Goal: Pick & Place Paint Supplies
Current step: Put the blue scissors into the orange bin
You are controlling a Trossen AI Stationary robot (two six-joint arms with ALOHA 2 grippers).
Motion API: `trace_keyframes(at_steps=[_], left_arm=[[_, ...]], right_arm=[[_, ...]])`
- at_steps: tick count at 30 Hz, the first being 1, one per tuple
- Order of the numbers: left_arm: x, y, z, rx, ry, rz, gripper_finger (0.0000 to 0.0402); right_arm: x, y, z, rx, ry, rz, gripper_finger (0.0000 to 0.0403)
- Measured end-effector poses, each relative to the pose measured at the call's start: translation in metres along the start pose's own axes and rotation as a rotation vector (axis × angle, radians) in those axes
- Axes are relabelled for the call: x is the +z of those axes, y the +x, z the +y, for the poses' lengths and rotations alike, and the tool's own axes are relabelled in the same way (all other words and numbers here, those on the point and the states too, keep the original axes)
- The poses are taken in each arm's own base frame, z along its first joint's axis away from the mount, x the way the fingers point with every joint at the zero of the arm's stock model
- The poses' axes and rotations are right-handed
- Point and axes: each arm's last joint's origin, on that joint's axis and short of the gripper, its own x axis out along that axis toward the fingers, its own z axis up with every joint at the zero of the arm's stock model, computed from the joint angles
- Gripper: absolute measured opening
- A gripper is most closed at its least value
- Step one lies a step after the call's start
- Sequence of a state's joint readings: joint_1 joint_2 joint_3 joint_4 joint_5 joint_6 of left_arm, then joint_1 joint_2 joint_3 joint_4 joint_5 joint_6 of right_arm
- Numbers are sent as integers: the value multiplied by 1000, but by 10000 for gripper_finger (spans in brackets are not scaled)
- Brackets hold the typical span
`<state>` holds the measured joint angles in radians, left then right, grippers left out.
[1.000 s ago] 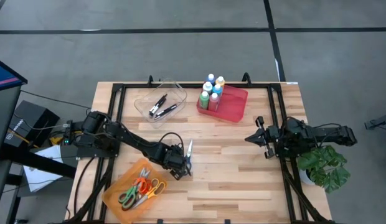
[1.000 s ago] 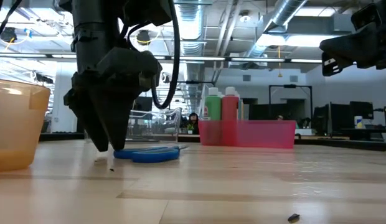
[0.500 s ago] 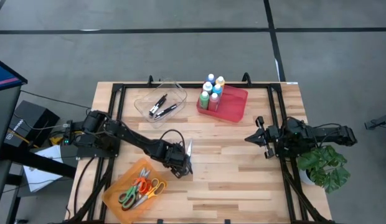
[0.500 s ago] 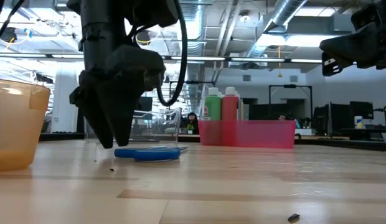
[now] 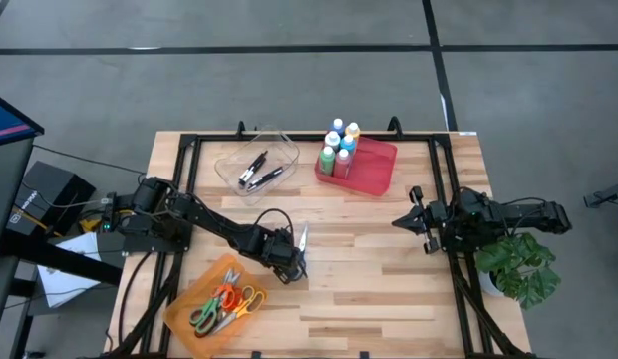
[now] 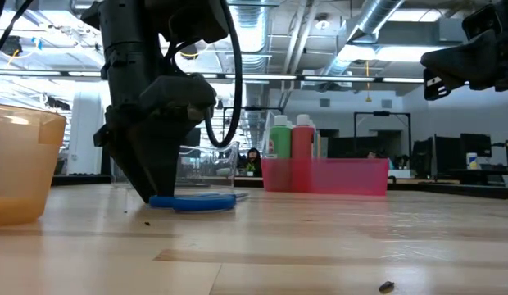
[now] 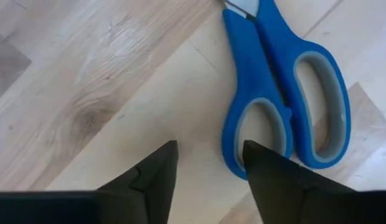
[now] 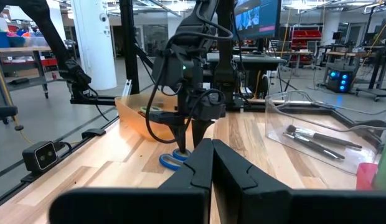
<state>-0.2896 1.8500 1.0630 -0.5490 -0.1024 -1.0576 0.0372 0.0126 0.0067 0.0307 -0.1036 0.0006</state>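
- Blue-handled scissors [image 7: 286, 99] lie flat on the pale wooden bench [image 5: 369, 269], with the left tool [image 5: 292, 261] lowered right beside them near the bench's middle; its two dark fingers [image 7: 152, 177] stand spread, one tip by a handle loop, and they pinch nothing.
- The small plastic paint bottles [image 5: 339, 145] with white caps, in green, blue, pink, yellow and white, stand upright together in the red plastic tray [image 5: 374, 170] at the far edge of the bench, well apart from both tools.
- The right tool [image 5: 417, 221], fingers pressed together on nothing, waits at the right side of the bench.
- A clear plastic bin [image 5: 254, 165] holding dark brushes sits left of the red tray; an orange bin [image 5: 194, 299] of other scissors sits at the near left.
- The step in hand appears to be a grasp on the loose scissors rather than a bottle, so the paint bottles look untouched for now.
- The next move seems to call for straddling a handle or the blades squarely, then closing, since the scissors lie thin and flat against the wood.
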Motion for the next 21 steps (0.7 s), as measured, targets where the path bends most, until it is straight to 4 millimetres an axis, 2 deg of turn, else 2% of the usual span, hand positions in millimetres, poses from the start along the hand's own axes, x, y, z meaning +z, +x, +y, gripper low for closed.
trace_keyframes(at_steps=[8, 21], left_arm=[[-8, 11, 2, 76, 38, 44, 134], [-12, 4, 16, 157, 162, 165, 88]], right_arm=[[0, 0, 0, 0, 0, 0, 0], [0, 0, 0, 0, 0, 0, 0]])
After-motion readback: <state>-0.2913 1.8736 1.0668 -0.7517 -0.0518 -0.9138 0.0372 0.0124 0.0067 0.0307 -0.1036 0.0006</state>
